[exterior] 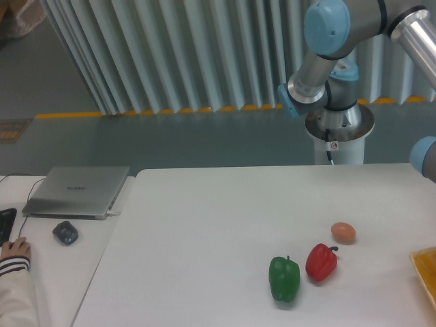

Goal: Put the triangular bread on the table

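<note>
Searching the camera view for the triangular bread and finding no sign of it: nothing wedge-shaped or golden-orange lying anywhere around the red pepper [321,262]. Seeing only a sliver of a yellow tray [426,267], right of the red pepper and cut off by the frame edge; possibly carrying the bread out of sight, but guessing at that.

Showing just the upper links of the UR5e arm [327,61], well above and behind the red pepper, and reaching out past the right border. Leaving the gripper outside the picture, so not being able to tell how far open the fingers are or whether anything is held.

Resting on the white table [204,225]: a green pepper [284,278] just left of the red pepper, close but seemingly apart, and a small brown egg [343,232] near the red pepper, a little behind and to its right. Sitting far left of the red pepper, on the adjoining desk: a closed laptop [77,191], a dark mouse [65,232], and a person's hand [15,248] at the frame edge.

Judging the step in hand as reaching for or picking up the bread off-frame, with placing not yet done. Calling next for bringing the bread in over bare tabletop, for instance left of and behind the red pepper, lowering until touching, then letting go without nudging peppers or egg.
</note>
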`<action>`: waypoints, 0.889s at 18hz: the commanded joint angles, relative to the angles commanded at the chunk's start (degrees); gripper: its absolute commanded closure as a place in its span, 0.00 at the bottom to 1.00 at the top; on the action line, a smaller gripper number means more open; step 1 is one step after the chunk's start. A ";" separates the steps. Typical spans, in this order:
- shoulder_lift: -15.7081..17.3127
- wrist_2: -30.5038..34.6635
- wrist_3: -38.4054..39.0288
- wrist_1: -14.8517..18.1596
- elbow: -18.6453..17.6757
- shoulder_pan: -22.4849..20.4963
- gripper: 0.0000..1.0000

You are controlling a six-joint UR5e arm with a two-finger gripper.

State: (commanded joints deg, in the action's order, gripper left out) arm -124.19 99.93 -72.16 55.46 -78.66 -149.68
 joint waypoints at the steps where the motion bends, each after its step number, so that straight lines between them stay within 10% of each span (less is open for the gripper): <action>1: 0.44 -0.17 -0.09 0.00 0.00 0.00 0.54; 11: 5.18 -8.69 -0.09 6.50 0.18 -2.20 0.54; 16: 3.69 -8.44 2.46 3.17 -0.09 -1.93 0.01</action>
State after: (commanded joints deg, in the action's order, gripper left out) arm -120.50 91.49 -69.70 58.63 -78.75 -151.61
